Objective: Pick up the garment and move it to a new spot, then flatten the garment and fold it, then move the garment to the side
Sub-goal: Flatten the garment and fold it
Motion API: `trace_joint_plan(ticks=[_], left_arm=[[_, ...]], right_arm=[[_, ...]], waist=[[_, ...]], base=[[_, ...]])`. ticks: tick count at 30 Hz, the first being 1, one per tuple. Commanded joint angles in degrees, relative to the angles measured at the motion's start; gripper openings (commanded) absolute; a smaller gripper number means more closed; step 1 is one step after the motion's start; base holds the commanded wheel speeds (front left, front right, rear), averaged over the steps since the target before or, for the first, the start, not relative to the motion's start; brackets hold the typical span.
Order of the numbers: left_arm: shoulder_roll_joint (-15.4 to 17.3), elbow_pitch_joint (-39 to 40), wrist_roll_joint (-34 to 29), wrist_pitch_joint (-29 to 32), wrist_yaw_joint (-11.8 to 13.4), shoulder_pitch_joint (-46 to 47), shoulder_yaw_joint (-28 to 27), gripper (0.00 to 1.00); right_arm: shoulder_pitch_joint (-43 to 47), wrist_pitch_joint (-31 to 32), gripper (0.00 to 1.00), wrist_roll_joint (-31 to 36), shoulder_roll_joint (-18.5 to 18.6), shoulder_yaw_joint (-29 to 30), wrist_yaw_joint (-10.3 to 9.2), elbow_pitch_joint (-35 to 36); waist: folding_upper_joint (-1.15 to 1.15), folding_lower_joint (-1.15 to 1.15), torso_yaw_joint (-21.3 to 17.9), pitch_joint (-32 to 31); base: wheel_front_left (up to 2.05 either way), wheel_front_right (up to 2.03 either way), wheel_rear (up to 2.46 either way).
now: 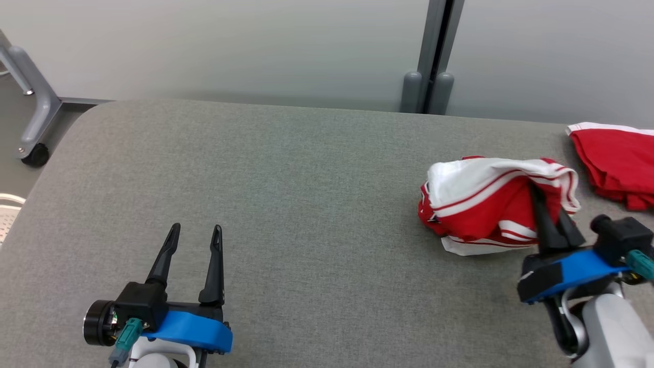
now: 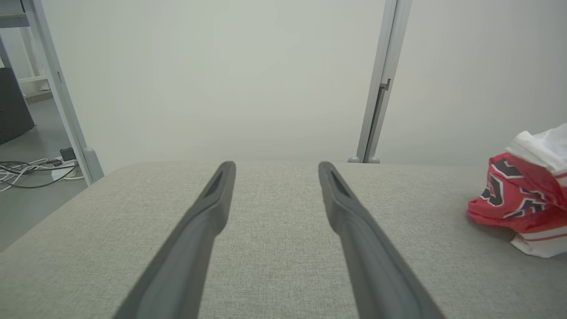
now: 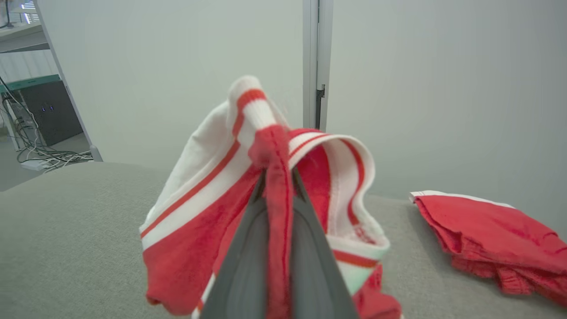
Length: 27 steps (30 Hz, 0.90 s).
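Right gripper [image 1: 547, 202]: closed tight on a red fold of the garment [image 1: 480, 199].
Garment: red and white, bunched up, on the right part of the tabletop [image 1: 306, 204]; its lower edge seems to rest on the surface.
Left gripper [image 1: 196, 226]: wide open, holding nothing, well apart from the garment.
Red cloth [image 1: 618, 158]: lies just beyond the garment.

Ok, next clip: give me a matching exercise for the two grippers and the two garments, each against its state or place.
Things:
1 left gripper
2 right gripper
3 striped garment
4 plain red garment

States or places:
A bunched in a heap
B open, nothing between its fingers
C lying at the far right of the table
D shut on a fold of cloth

Pairs: 1-B, 2-D, 3-A, 4-C
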<state>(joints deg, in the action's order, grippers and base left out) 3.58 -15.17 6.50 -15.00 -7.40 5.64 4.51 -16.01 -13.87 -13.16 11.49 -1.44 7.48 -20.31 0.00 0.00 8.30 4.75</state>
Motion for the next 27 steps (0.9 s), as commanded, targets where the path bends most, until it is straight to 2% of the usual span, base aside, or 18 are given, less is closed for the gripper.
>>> trace_joint_plan(ticks=[1, 7, 9, 14, 16, 17, 19, 20, 25, 26, 27], left_arm=[[0.1, -0.1, 0.4, -0.2, -0.1, 0.0, 0.0, 1.0], [-0.1, -0.2, 0.5, -0.3, -0.1, 0.3, 0.2, 1.0], [-0.1, -0.4, 0.6, -0.2, -0.1, 0.5, 0.2, 1.0], [-0.3, -0.6, 0.9, -0.2, -0.1, 0.6, 0.3, 1.0], [-0.3, -0.7, 1.0, -0.3, -0.1, 0.6, 0.3, 1.0], [-0.4, -0.8, 1.0, -0.2, -0.1, 0.7, 0.6, 1.0], [-0.4, -0.9, 1.2, -0.3, -0.1, 0.8, 0.8, 1.0], [-0.4, -0.9, 1.2, -0.3, -0.1, 0.8, 0.8, 1.0], [-0.5, -1.4, 1.5, -0.3, -0.1, 1.9, 1.1, 1.0], [-0.6, -1.5, 1.4, -0.3, -0.1, 2.0, 1.2, 1.0], [-0.6, -1.7, 1.5, -0.3, -0.1, 2.1, 1.3, 1.0]], right_arm=[[-1.0, 0.8, 0.0, 0.4, -1.2, -1.1, 0.03, 1.3], [-3.6, 2.7, 0.0, 1.6, -5.0, -5.7, 0.03, 1.2], [-5.5, 2.8, 0.0, 1.7, -7.0, -9.4, 0.02, -0.5], [-9.3, 2.4, 0.0, 0.4, -8.5, -15.6, 0.03, -6.3], [-10.1, 2.1, 0.0, -1.3, -8.5, -17.6, 0.03, -7.5], [-12.0, 1.5, 0.0, -4.5, -8.6, -21.7, 0.03, -9.4], [-14.1, 1.0, 0.0, -7.9, -8.5, -26.1, 0.03, -11.1], [-14.1, 1.0, 0.0, -7.9, -8.5, -26.1, 0.03, -11.1], [-19.0, -0.3, 0.0, -14.9, -8.5, -35.3, 0.03, -15.3], [-19.6, -0.3, 0.15, -15.7, -8.5, -37.0, 0.03, -16.5], [-20.3, -0.5, 0.42, -16.6, -8.5, -38.6, 0.03, -17.4]], waist=[[0.0, 0.0, 0.6, 0.1], [0.0, 0.0, 2.7, 0.2], [0.0, 0.0, 4.4, 0.4], [0.0, 0.0, 7.1, 0.9], [0.0, 0.0, 7.6, 1.0], [0.0, 0.0, 8.4, 1.4], [0.0, 0.0, 8.9, 1.8], [0.0, 0.0, 8.9, 1.8], [0.0, 0.0, 9.9, 2.9], [0.0, 0.0, 10.0, 3.0], [0.0, 0.0, 10.1, 3.1]], base=[[0.0, 0.0, 0.0], [0.0, 0.0, 0.0], [0.0, 0.0, 0.0], [0.0, 0.0, 0.0], [0.0, 0.0, 0.0], [0.0, 0.0, 0.0], [0.0, 0.0, 0.0], [0.0, 0.0, 0.0], [0.0, 0.0, 0.0], [0.0, 0.0, 0.0], [0.0, 0.0, 0.0]])
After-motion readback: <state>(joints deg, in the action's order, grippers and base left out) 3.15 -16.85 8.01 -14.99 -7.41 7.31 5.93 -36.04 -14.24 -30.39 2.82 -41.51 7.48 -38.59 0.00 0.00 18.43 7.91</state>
